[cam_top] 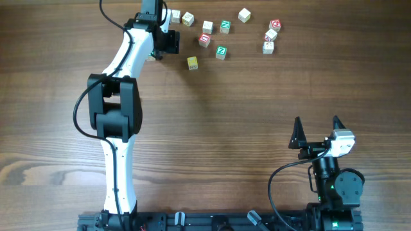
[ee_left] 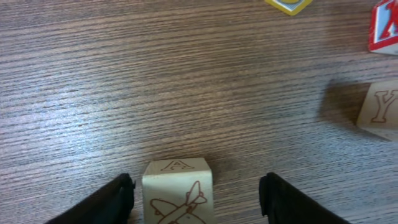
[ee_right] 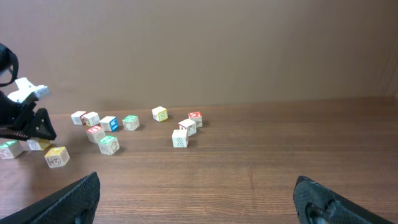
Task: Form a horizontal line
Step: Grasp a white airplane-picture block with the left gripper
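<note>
My left gripper [cam_top: 169, 42] is open at the table's far side. In the left wrist view its fingers [ee_left: 196, 186] straddle a pale cube [ee_left: 177, 193] with a letter A and an airplane, without touching it. A pale Y cube [ee_left: 379, 112] lies to the right. No touching row of three shows clearly. In the right wrist view a green-letter cube [ee_right: 7, 149] and a pale cube [ee_right: 37, 144] sit close together below the left gripper [ee_right: 28, 121]; in the overhead view the arm hides them. My right gripper [cam_top: 316, 128] is open and empty near the front right.
Loose cubes lie scattered along the far edge: a yellow one [cam_top: 192, 63], a red one [cam_top: 205, 39], green-letter ones [cam_top: 225, 26] [cam_top: 221, 52], pale ones [cam_top: 174, 16] [cam_top: 244, 15], and a cluster at the right [cam_top: 270, 36]. A brown wall backs the table.
</note>
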`<state>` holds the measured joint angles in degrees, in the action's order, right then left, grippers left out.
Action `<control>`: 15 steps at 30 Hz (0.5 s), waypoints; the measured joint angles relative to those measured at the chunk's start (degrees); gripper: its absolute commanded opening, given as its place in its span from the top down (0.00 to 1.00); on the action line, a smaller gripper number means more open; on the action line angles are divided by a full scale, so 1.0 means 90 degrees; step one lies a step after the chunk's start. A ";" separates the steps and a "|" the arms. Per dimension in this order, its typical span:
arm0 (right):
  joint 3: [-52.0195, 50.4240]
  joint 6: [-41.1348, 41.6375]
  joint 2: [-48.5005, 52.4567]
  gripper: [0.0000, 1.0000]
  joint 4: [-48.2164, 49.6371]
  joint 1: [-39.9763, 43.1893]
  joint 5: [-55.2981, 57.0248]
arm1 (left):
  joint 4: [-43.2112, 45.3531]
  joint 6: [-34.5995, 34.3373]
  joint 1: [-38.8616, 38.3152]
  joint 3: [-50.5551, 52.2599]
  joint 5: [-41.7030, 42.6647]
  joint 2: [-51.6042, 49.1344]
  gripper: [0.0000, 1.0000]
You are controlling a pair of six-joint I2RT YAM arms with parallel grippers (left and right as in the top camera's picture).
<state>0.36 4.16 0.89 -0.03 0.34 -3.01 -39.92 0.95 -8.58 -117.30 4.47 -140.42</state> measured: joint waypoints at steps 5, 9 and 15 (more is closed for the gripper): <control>0.0000 -0.0002 0.0000 0.00 0.0000 0.0000 0.0000 | -0.0027 -0.0005 -0.0007 0.0000 0.0017 0.0000 0.57; 0.0000 -0.0002 0.0002 0.00 0.0000 0.0000 0.0000 | -0.0141 -0.0015 -0.0007 0.0000 0.0019 0.0000 0.59; 0.0000 -0.0002 0.0000 0.00 0.0000 0.0000 0.0000 | -0.0163 -0.0017 -0.0007 0.0000 0.0019 0.0005 0.64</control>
<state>0.36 4.14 0.89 -0.03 0.34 -3.01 -41.39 0.80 -8.64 -117.30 4.64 -140.38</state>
